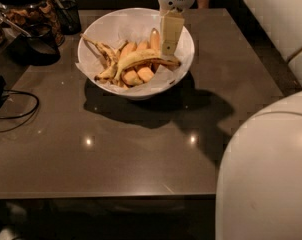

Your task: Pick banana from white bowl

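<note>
The banana [139, 59], long, curved and pale yellow, lies across the heap of fruit in the white bowl [93, 39], its dark end toward the bowl's right rim. The dark table [116, 154] fills most of the view, and my own white body [266, 174] blocks the near right corner. The paper-lined bowl stands at the table's far middle. A glass jar [28, 11] stands at the far left corner. My gripper [167, 48] hangs over the bowl's right half, its tip just above the banana; it is holding nothing, though whether it is open I cannot tell. Shorter orange-yellow bananas [141, 75] lie under the long one.
</note>
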Motion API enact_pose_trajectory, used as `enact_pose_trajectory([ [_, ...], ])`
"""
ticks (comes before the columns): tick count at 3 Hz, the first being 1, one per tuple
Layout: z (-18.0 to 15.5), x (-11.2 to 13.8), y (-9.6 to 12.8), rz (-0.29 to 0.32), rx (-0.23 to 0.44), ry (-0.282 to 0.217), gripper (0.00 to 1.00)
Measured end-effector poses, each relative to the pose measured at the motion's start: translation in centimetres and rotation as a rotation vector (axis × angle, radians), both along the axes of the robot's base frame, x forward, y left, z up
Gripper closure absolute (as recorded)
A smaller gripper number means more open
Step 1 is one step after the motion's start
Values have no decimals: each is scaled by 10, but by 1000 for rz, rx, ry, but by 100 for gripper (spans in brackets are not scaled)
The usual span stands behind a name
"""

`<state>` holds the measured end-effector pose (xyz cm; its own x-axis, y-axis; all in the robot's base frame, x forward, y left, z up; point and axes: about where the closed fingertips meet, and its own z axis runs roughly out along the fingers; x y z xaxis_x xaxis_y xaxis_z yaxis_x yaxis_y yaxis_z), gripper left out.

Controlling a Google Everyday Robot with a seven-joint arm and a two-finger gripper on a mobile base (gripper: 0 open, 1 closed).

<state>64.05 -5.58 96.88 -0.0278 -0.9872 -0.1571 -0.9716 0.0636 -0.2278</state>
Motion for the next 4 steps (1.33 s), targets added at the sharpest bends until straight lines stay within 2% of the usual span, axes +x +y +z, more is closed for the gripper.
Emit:
enact_pose_trajectory([
  [2,-13,1,17,40,4,41,18],
  [3,-19,3,27,63,-1,54,28],
  [4,-24,4,34,80,2,64,32],
])
